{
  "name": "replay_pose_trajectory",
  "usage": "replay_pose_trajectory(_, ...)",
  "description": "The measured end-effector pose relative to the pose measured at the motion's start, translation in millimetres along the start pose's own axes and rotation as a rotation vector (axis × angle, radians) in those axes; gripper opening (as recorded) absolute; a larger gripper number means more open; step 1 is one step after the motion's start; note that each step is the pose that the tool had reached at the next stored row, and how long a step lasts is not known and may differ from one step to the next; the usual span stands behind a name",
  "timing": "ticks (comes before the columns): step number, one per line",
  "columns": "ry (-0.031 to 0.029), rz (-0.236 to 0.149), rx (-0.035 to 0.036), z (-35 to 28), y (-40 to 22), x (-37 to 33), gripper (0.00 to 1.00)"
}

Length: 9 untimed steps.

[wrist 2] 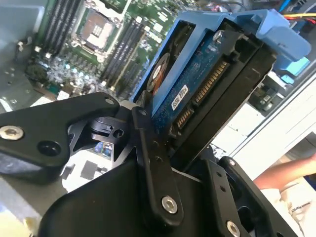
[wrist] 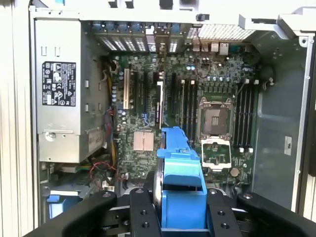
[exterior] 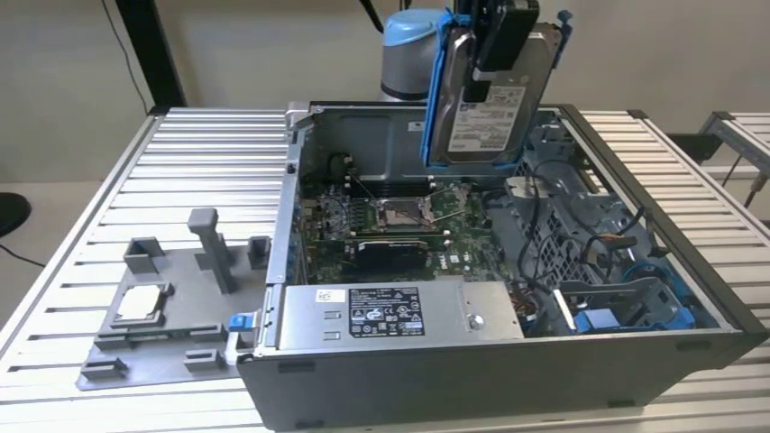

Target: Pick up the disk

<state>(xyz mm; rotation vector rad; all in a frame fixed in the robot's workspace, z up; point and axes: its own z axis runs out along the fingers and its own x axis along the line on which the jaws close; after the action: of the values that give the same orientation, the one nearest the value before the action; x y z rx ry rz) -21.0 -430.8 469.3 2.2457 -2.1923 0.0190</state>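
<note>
Blue-framed disk [exterior: 488,99] held in the gripper [exterior: 499,41], lifted clear above the open case [exterior: 506,361].

Silver-grey metal with its white label facing the camera, the disk hangs at the upper middle of the exterior view, above the case's back wall and the motherboard [exterior: 398,216]; nothing under it touches it, so the pick-up looks done as far as the frames show. The gripper is closed on the disk's upper end, its black fingers [wrist 2: 153,163] pressed against the 2 broad faces in the second wrist view, where the circuit-board side and connector edge show. The disk stands nearly upright, long axis running top to bottom with a slight lean, one end aimed down at the case. In the first wrist view the blue carrier [wrist: 180,182] sits between the fingers at lower centre, edge-on, above the board.
</note>
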Motion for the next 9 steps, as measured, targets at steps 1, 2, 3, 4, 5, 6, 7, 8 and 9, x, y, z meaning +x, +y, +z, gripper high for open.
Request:
replay_pose_trajectory(1, 0.0001, 0.000, -0.0001, 0.1, 0.0, 4.6, 0.00)
replay_pose_trajectory(2, 0.0000, 0.000, 0.0000, 0.2, 0.0, 9.4, 0.00)
replay_pose_trajectory(3, 0.0001, 0.000, -0.0001, 0.3, 0.0, 13.9, 0.00)
replay_pose_trajectory(4, 0.0000, 0.000, 0.0000, 0.4, 0.0, 18.5, 0.00)
replay_pose_trajectory(5, 0.0001, 0.000, 0.0000, 0.5, -0.1, 22.9, 0.00)
replay_pose_trajectory(6, 0.0001, 0.000, -0.0001, 0.6, -0.1, 27.8, 0.00)
replay_pose_trajectory(7, 0.0001, 0.000, 0.0000, 0.7, -0.1, 32.1, 0.00)
replay_pose_trajectory(8, -0.0001, 0.000, 0.0000, 0.8, -0.2, 36.7, 0.00)
replay_pose_trajectory(9, 0.0001, 0.000, -0.0001, 0.9, -0.2, 41.3, 0.00)
